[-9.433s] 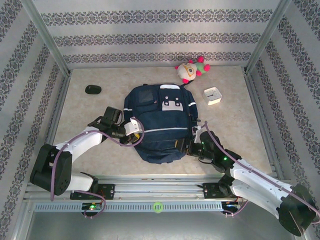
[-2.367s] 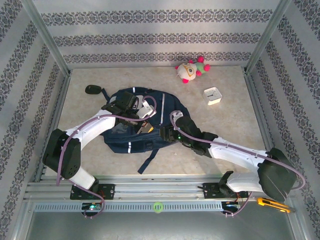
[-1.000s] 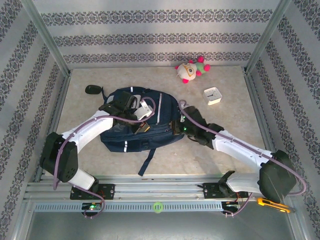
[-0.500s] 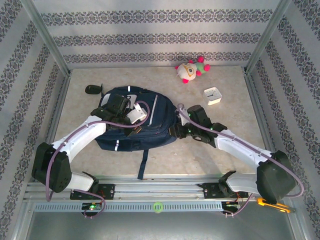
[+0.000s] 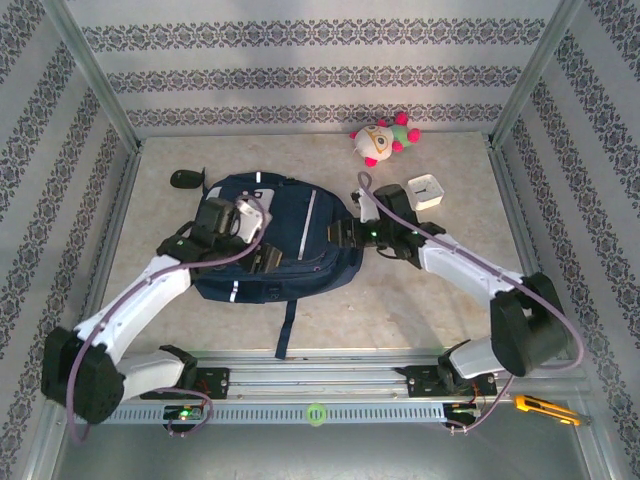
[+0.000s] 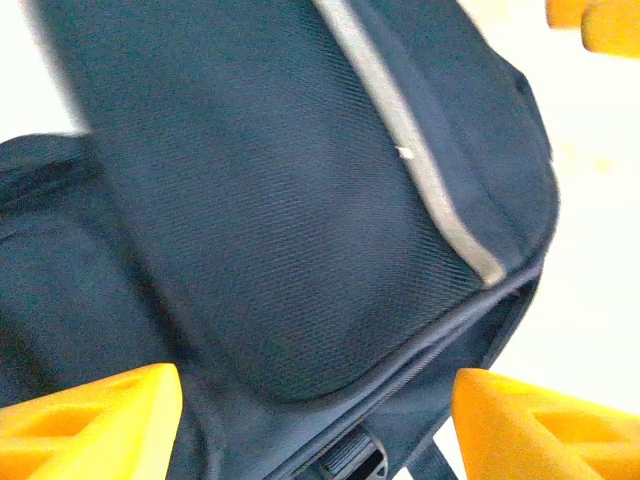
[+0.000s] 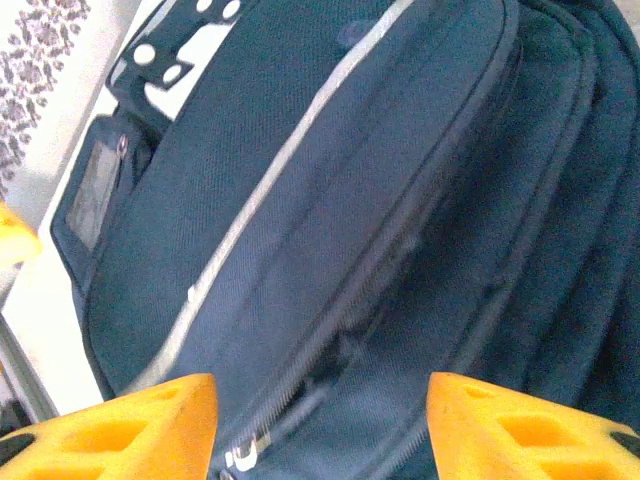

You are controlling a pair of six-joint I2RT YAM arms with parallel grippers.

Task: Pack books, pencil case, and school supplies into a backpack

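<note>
The left gripper [image 5: 262, 258] hangs with its jaws spread over the left half of the backpack [image 5: 300, 245]. In the wrist view its orange fingers [image 6: 95, 420] stand wide apart, with navy fabric and one pale stripe [image 6: 420, 170] beyond them and nothing pinched. The right gripper [image 5: 340, 236] is spread too, at the backpack's right end, its fingers [image 7: 520, 430] either side of a zip seam (touching or just clear, I cannot tell). The backpack lies flat in the middle of the table [image 5: 450, 290], its long axis running left to right. Its white-patched pocket [image 7: 170, 60] sits away from the right gripper, so the top points left. One dark strap [image 5: 288, 325] trails toward the near edge. Just beyond the left end lies a black oval object [image 5: 182, 178]. At the far right are a white open box and a plush toy [image 5: 380, 140].
</note>
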